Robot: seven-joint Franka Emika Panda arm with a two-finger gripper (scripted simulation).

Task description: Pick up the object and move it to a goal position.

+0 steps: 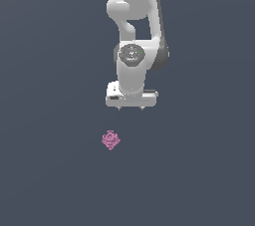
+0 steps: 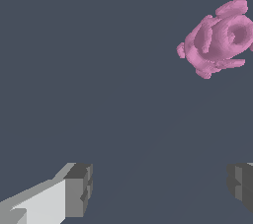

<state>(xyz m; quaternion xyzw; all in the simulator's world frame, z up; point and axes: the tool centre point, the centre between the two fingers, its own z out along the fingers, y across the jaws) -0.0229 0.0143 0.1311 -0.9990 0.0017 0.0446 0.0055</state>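
The object (image 1: 111, 140) is a small pink knobbly lump with a swirled face, lying on the dark grey floor. In the wrist view the object (image 2: 217, 39) shows its rosette-like swirl, well off to one side of the fingers. My gripper (image 1: 131, 107) hangs from the white arm, above the object and a little toward the exterior view's right, apart from it. It is open: the two grey fingertips (image 2: 79, 188) stand wide apart with nothing between them, and the gripper (image 2: 158, 186) touches nothing.
The white arm (image 1: 134, 31) comes down from the top of the exterior view. A plain dark grey surface (image 1: 50, 170) spreads all around, with no other objects or edges in view.
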